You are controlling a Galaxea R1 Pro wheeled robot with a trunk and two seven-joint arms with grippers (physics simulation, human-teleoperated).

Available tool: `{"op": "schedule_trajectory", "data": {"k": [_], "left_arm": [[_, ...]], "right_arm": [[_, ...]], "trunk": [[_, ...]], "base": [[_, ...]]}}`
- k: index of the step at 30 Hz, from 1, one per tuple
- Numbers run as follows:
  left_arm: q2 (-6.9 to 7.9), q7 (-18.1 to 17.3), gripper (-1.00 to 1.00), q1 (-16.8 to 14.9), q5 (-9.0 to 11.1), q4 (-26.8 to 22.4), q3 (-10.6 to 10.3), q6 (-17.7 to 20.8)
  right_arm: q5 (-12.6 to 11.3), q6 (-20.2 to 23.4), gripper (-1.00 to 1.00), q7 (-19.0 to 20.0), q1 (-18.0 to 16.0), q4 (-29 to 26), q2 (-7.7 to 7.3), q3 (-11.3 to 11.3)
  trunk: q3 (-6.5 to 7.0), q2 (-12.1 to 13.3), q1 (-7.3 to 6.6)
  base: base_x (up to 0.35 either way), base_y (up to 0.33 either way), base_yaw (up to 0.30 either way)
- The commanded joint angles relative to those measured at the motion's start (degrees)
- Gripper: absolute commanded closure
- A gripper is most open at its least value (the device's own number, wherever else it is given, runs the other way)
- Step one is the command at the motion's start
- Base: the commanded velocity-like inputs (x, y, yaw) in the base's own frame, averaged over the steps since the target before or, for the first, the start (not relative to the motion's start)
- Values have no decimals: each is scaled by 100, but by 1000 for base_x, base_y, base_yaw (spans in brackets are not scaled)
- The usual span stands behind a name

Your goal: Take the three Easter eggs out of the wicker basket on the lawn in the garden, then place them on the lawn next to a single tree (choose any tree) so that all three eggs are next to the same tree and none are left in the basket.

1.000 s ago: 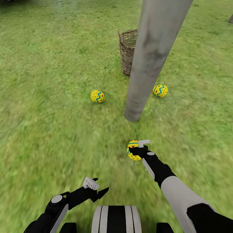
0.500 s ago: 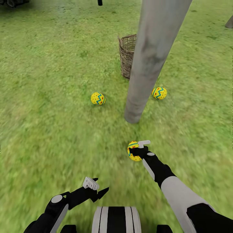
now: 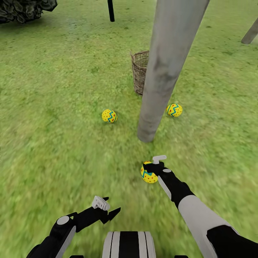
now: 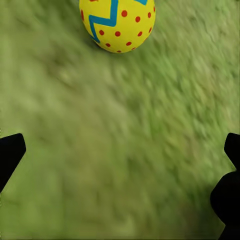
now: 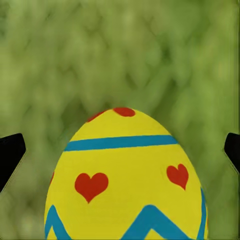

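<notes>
While our left jaws (image 3: 107,209) hang released near our base, our right jaws (image 3: 154,165) spread beside an egg (image 3: 149,174) before the trunk (image 3: 161,79); two eggs (image 3: 109,115) (image 3: 174,110) flank it, basket (image 3: 139,71) behind.

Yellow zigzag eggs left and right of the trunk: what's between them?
In the head view, the grey-brown tree trunk stands between the left egg and right egg.
</notes>
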Motion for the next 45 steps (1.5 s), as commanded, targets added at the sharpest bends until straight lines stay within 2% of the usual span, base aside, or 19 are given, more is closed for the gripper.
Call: {"op": "schedule_trajectory", "data": {"k": [1,18,23,31,36,39,45], "left_arm": [[4,0,-100,-2,59,-4,-7,56],[-12,13,-100,-2,55,-4,1,60],[-37,31,-100,-2,43,-5,-6,426],[2,27,-100,-2,42,-165,-2,513],[1,23,-100,-2,40,-189,215,607],[0,30,-100,-2,27,-389,244,987],[4,27,-100,-2,24,-452,247,1068]], "right_arm": [[-52,27,-100,-4,-1,-9,-3,15],[-52,32,-100,1,-1,-108,-3,19],[-52,36,-100,-2,7,-253,-3,32],[-52,36,-100,-4,7,-272,-3,40],[-52,40,-100,-4,8,-272,-3,39],[-52,44,-100,-4,7,-272,-3,39],[-43,45,-100,-4,8,-272,-3,39]], "trunk": [[20,0,-3],[396,23,-47],[525,30,-60],[773,40,-80],[912,47,-93],[980,51,-101],[1113,59,-117]], "base": [[0,0,0],[0,0,0],[0,0,0],[0,0,0],[0,0,0],[0,0,0],[-233,0,0]]}}
